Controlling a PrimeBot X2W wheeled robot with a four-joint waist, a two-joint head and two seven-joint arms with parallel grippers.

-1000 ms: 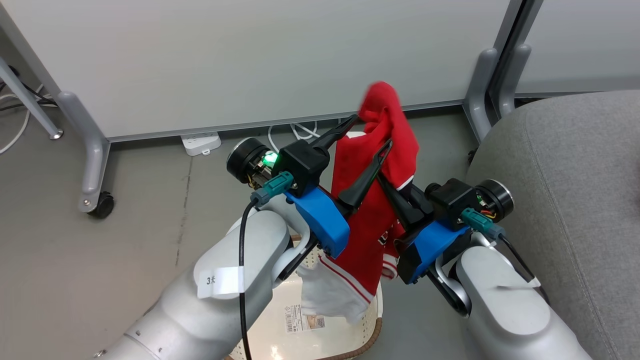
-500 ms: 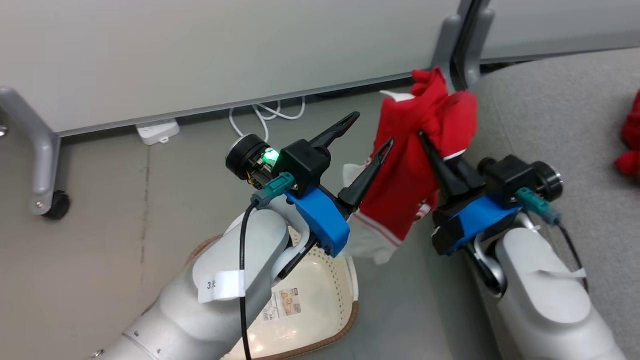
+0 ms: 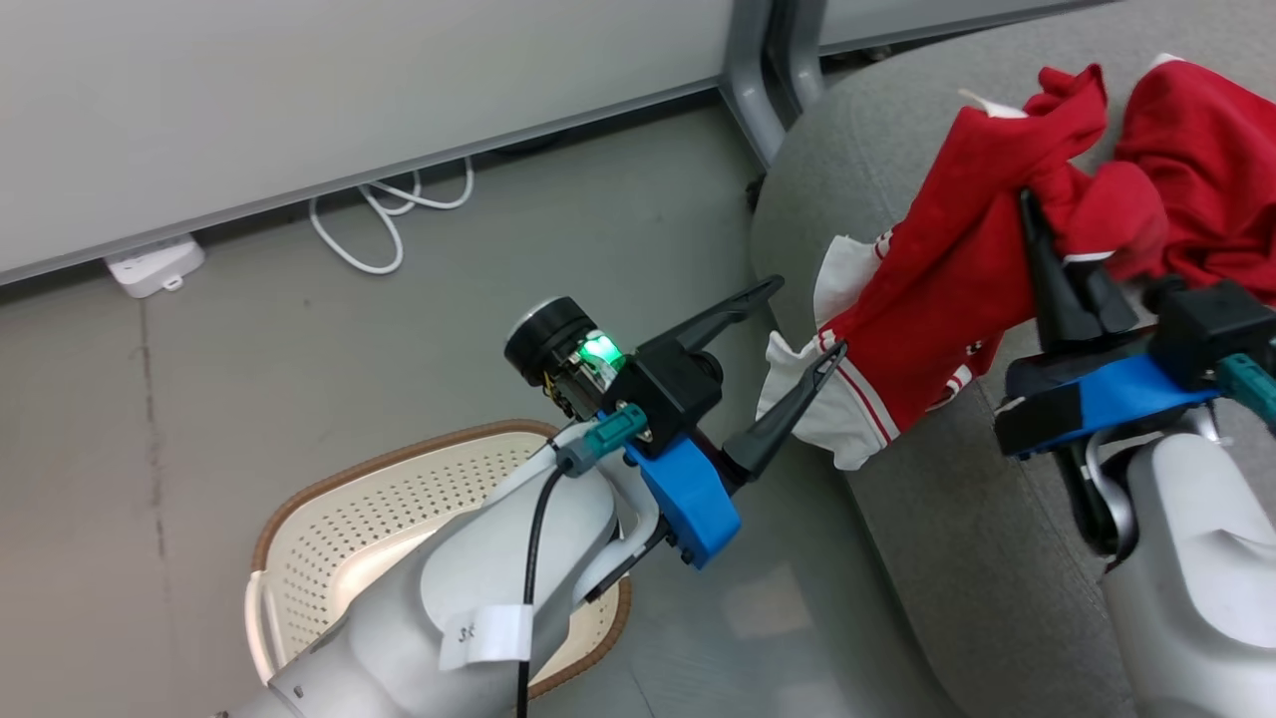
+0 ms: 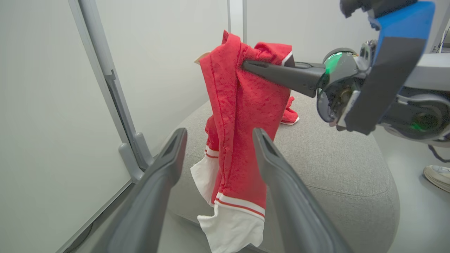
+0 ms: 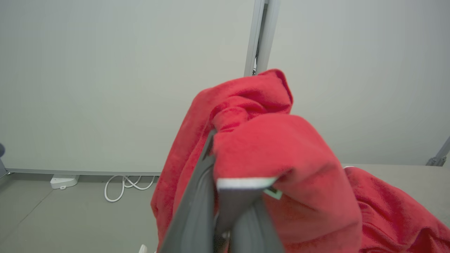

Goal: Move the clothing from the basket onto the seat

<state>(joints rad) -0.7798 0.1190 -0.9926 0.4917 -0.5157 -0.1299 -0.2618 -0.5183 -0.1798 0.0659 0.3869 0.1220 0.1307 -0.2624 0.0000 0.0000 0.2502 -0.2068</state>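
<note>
The seat (image 3: 957, 558) occupies the right of the head view. The basket (image 3: 329, 519) stands on the floor at lower left. The red jersey (image 3: 947, 299) hangs at upper right over the seat's edge, clamped in the right gripper (image 3: 1032, 214). A second red garment (image 3: 1206, 150) lies on the seat, top right. The left gripper (image 3: 805, 317), at centre, has its fingers spread and holds nothing.

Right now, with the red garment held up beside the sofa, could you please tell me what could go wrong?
1. The right gripper pinches the garment only near its top, and the white hem hangs past the edge of the sofa; released here, it may slide to the floor.
2. The open left gripper has one finger close by that hem and might snag it.
</note>
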